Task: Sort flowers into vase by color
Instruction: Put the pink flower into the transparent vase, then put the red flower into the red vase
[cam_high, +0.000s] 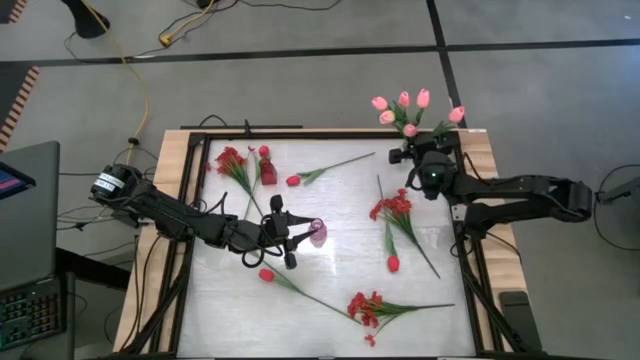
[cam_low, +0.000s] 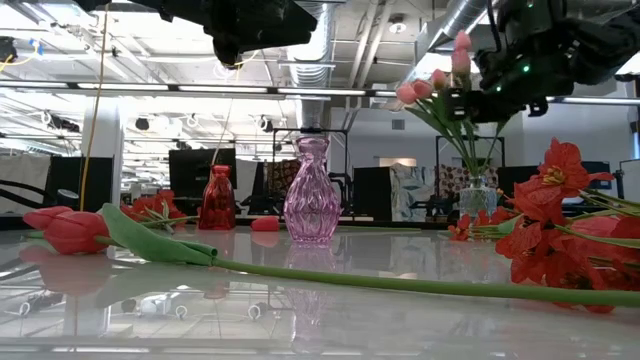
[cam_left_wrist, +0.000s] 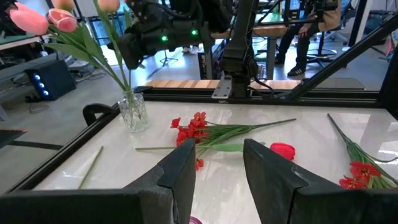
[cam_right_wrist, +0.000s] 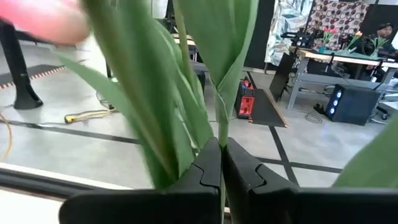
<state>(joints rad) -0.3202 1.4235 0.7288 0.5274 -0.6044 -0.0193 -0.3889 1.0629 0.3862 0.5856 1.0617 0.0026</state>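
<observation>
A clear glass vase (cam_low: 478, 193) with several pink tulips (cam_high: 404, 99) stands at the table's far right corner. My right gripper (cam_high: 421, 158) hangs just above it, shut on a green tulip stem. A pink vase (cam_low: 308, 190) stands upright near the table's middle. My left gripper (cam_left_wrist: 217, 168) hovers open beside and above it, touching nothing. A red vase (cam_low: 217, 200) stands at the far left. Red tulips (cam_high: 293, 181) (cam_high: 266, 274) (cam_high: 393, 263) and red bunches (cam_high: 232, 160) (cam_high: 392, 207) (cam_high: 365, 308) lie flat on the table. My right gripper pinches a pink tulip's green stem (cam_right_wrist: 219, 134) between its two shut fingers, among the leaves. The fingers come in level and lie across the stem, which stands upright. The stem's lower end is hidden, so whether it reaches into the clear vase cannot be told.
A black frame (cam_high: 196, 190) borders the white table. Flowers lie scattered over its left, middle and near parts. One red tulip's long stem (cam_low: 400, 282) runs across the near side.
</observation>
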